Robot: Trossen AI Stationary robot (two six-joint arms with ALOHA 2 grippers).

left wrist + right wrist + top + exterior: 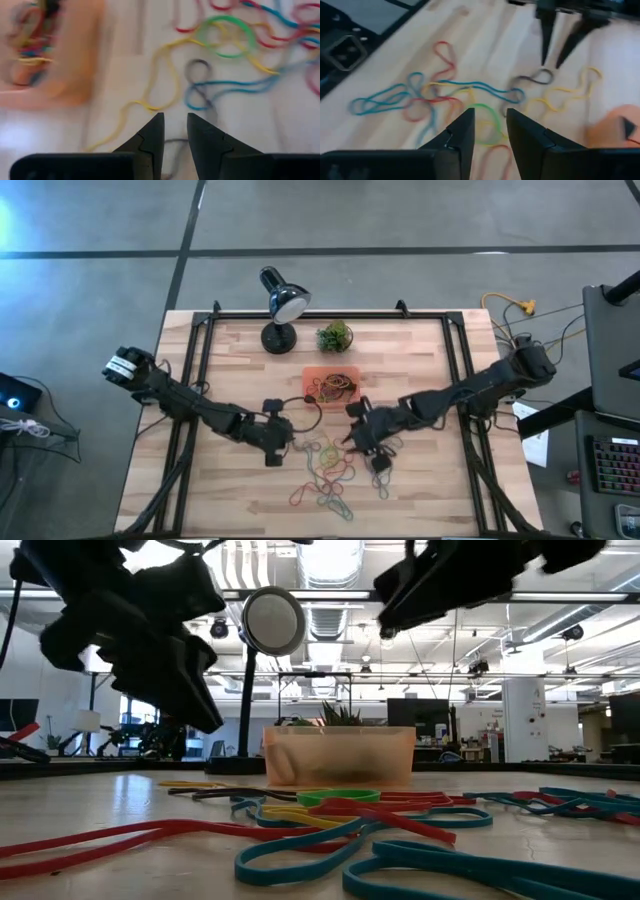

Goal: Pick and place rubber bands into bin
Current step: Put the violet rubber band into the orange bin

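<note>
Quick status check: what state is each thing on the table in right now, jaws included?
Bin: upright on the table, some bands already inside.
Loose rubber bands: tangled flat on the table, not held.
Left gripper: jaws open, empty, above a grey band.
Right gripper: jaws open, empty, over the pile.
Desk lamp: standing behind the bin.
Plant ball: sitting beside the lamp.

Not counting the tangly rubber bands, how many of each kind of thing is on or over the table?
Lamp: 1
Plant ball: 1
Bin: 1
Grippers: 2, the left gripper and the right gripper
Total: 5
</note>
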